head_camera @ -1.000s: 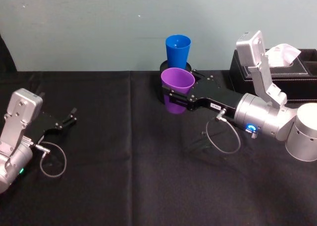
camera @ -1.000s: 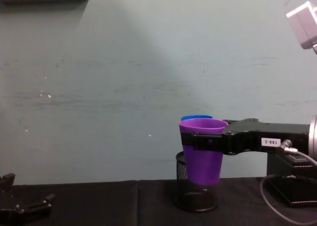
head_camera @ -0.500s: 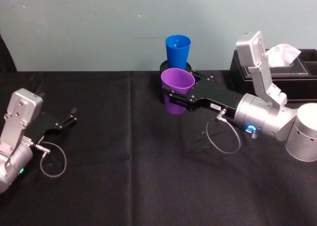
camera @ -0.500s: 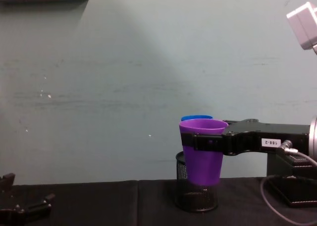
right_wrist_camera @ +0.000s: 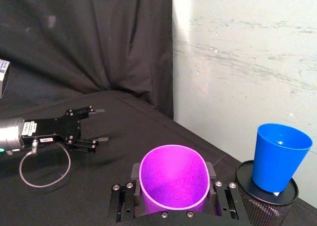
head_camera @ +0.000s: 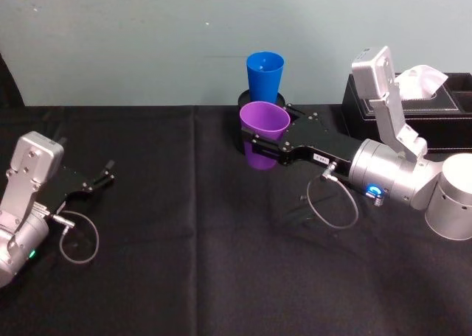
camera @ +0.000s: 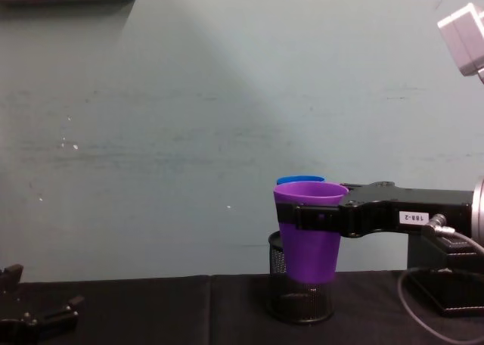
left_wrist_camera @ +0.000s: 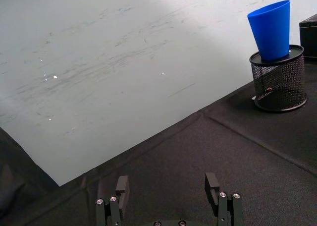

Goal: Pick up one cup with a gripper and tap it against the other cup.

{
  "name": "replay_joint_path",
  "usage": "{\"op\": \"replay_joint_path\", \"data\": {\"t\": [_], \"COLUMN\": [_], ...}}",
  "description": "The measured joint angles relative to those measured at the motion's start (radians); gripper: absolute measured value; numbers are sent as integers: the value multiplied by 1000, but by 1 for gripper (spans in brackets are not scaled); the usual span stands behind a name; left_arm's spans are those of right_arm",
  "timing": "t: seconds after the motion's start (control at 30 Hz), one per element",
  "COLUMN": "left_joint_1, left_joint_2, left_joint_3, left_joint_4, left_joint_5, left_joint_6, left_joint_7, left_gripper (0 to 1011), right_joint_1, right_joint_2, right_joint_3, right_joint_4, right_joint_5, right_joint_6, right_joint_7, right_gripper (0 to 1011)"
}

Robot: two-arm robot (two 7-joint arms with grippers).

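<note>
Head view: right gripper (head_camera: 267, 135) reaches in from the right, its black jaws clamped on either side of the purple cup (head_camera: 262, 138), which it holds upright with the mouth up. The cup sits just in front of the black mesh holder (head_camera: 244, 99), where the blue cup (head_camera: 265, 74) stands upright. A black tissue box (head_camera: 445, 111) lies behind the right arm. The left gripper (head_camera: 104, 176) rests far to the left over the black tablecloth (head_camera: 192, 262), well apart from both cups.

Left wrist view: the left gripper's two fingers (left_wrist_camera: 122, 185) stand spread with nothing between them. The blue cup stands on top of the mesh holder farther off on the cloth.

Right wrist view: the purple cup's open rim lies between the jaws, with a gap between it and the blue cup beside it.

Chest view: the purple cup hangs clear of the tablecloth, in front of the holder. It hides all of the blue cup but a sliver of rim.
</note>
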Motion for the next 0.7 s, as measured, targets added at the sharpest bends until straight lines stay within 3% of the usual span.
{"op": "replay_joint_path", "data": {"t": [0.7], "left_joint_1": [0], "left_joint_2": [0], "left_joint_3": [0], "left_joint_4": [0], "left_joint_5": [0], "left_joint_6": [0], "left_joint_7": [0], "left_gripper": [1000], "right_joint_1": [0], "right_joint_2": [0], "right_joint_3": [0], "right_joint_4": [0], "right_joint_5": [0], "right_joint_6": [0], "right_joint_7": [0], "right_gripper": [729]}}
